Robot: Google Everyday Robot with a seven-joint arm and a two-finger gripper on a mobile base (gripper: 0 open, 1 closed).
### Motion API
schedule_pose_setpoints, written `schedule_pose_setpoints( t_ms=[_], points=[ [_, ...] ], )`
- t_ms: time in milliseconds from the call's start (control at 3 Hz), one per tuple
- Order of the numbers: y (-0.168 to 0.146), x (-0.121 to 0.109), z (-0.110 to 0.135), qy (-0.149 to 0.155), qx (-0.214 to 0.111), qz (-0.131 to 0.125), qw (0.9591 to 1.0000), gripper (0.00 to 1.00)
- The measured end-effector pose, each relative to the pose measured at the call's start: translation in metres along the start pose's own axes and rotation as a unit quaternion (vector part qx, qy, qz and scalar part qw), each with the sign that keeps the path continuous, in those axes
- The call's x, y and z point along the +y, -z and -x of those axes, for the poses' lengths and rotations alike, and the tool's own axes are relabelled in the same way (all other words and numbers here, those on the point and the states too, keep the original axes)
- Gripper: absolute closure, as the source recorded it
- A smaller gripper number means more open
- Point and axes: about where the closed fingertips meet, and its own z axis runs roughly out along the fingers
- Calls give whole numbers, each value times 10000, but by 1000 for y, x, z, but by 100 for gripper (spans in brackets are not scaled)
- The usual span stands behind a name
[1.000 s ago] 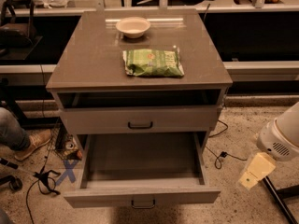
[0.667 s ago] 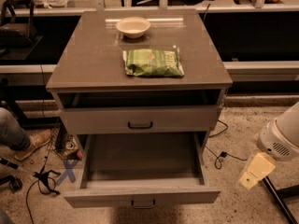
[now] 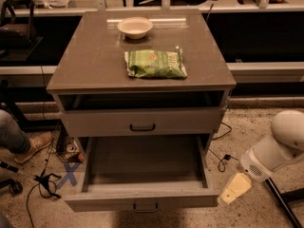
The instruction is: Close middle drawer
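Observation:
The middle drawer point(image 3: 142, 198) of the grey wood-grain cabinet is pulled far out toward me. Its deep grey inner box point(image 3: 145, 160) is empty, and its small dark bar handle point(image 3: 145, 207) sits centred on the front. The uppermost drawer point(image 3: 142, 122) above it stands slightly ajar, with a dark gap under the cabinet top. The lowest drawer is hidden under the open one. My gripper point(image 3: 235, 189), cream-tipped on a white arm point(image 3: 280, 146), hangs low to the right of the open drawer's front corner, close to it but apart.
On the cabinet top point(image 3: 85, 65) lie a green snack bag point(image 3: 156, 63) and a small white bowl point(image 3: 135, 27). A person's leg and shoe point(image 3: 28, 144) and cables point(image 3: 45, 179) are on the floor to the left. A dark cable point(image 3: 221, 160) lies to the right.

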Motion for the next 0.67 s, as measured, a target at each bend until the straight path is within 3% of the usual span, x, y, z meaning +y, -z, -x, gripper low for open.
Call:
schedule_pose_setpoints(
  t_ms=[333, 667],
  points=[
    [-51, -13, -13, -403, -156, 314, 9986, 0],
    [-79, -16, -29, -760, -316, 473, 9955, 0]
  ],
)
